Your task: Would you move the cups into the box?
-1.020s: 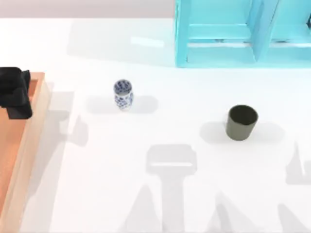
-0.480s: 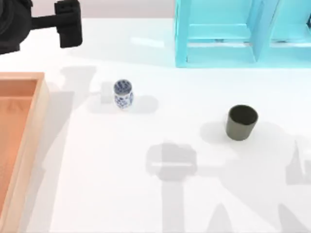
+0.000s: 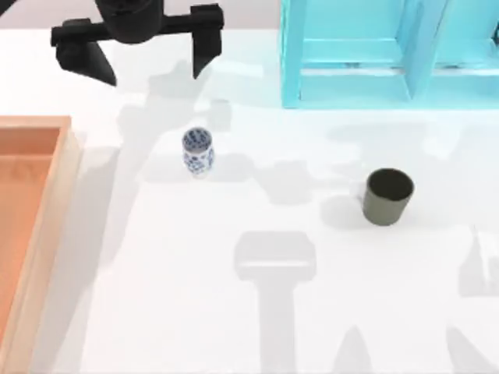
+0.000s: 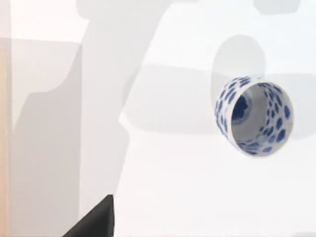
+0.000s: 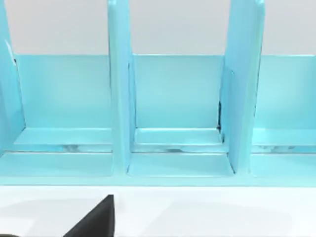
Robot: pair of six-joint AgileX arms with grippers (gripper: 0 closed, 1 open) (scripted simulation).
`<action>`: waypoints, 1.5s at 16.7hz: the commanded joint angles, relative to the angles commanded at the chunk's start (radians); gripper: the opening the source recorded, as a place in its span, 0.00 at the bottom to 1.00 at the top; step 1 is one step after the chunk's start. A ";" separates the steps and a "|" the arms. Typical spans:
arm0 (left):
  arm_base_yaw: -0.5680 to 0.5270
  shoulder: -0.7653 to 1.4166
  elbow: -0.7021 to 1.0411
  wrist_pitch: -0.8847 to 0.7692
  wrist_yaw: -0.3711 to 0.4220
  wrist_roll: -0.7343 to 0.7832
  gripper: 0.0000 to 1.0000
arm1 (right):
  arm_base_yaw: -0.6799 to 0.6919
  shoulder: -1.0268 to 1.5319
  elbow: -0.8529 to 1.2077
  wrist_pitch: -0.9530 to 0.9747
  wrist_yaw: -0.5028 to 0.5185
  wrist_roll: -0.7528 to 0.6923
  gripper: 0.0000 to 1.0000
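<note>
Left gripper (image 3: 136,48) swung off the box (image 3: 47,234) to the tabletop's (image 3: 234,327) far edge, fingers wide apart, empty, behind the patterned cup (image 3: 197,150). Likely lining up its pick. Olive cup (image 3: 387,196) untouched at right, both outside the box.

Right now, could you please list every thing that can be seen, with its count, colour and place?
patterned cup: one, white with blue pattern, upright on the table, left of centre, outside the box.
plain cup: one, dark olive-grey, upright on the table, right of centre, outside the box.
box: one, light wooden walls with orange-brown inside, at the table's left edge; the visible part holds no cup.
shelf unit: one, turquoise, at the far right of the table, with open compartments.
table: one, white, under everything.
left gripper: one, black, fingers spread wide, at the far left, beyond the patterned cup, holding nothing.
</note>
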 joint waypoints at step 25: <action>-0.098 0.317 0.003 0.177 -0.009 -0.034 1.00 | 0.000 0.000 0.000 0.000 0.000 0.000 1.00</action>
